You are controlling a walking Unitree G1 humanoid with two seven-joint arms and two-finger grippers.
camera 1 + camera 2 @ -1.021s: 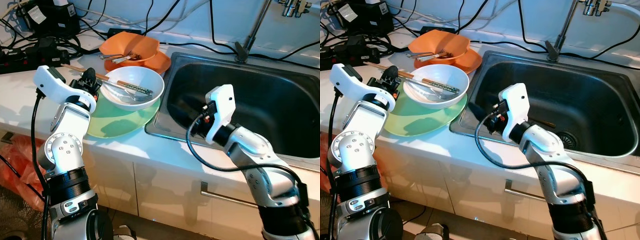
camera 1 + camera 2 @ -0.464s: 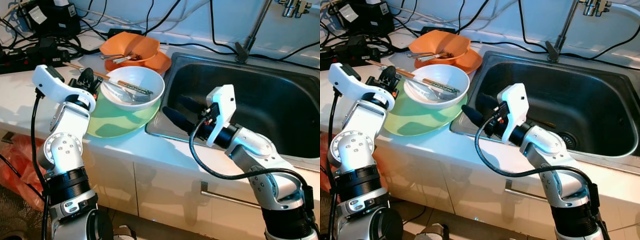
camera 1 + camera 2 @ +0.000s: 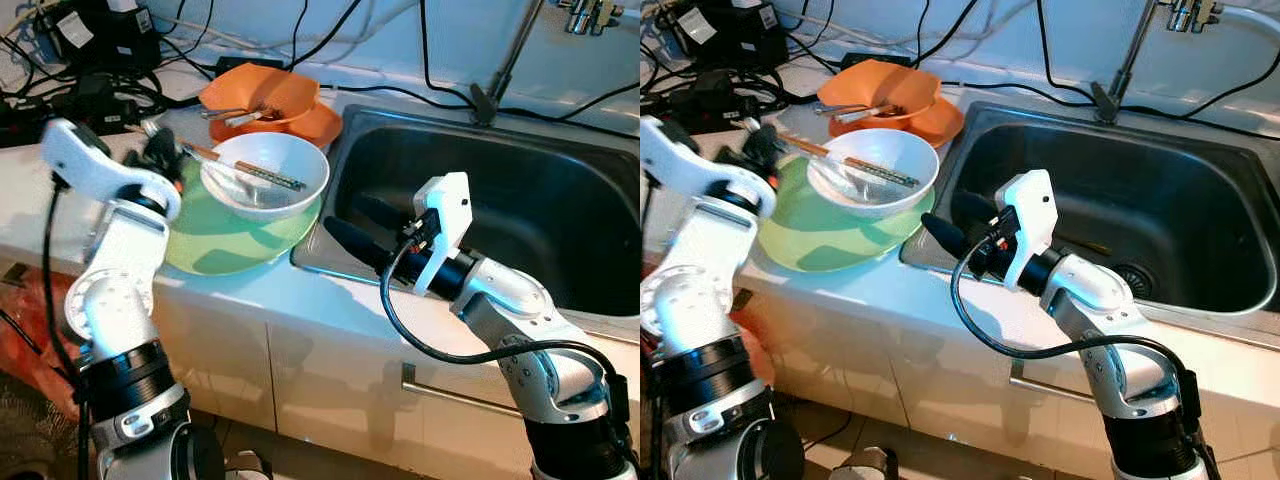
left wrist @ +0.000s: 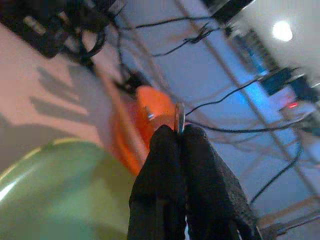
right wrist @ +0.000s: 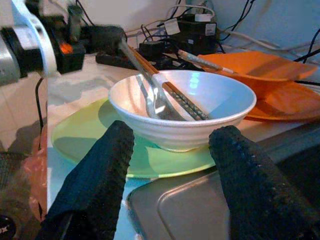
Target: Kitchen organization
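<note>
The white bowl (image 3: 265, 176), rigid and likely breakable, sits on the green plate (image 3: 225, 235) left of the sink (image 3: 520, 200). The fork handle (image 4: 179, 117) is pinched between the closed fingers of the left gripper (image 4: 181, 137). The right gripper (image 5: 170, 145) is held with fingers apart, near the bowl; the bowl is best gripped across its rim.

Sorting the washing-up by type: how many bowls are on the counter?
2. A white ceramic bowl holding chopsticks and a fork sits on the round green plate beside the sink. An orange bowl with cutlery sits behind it on an orange plate. More may lie out of view.

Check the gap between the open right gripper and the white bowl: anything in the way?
Nothing stands between the right gripper and the white bowl; the right wrist view shows just the sink rim and the green plate under the bowl.
</note>
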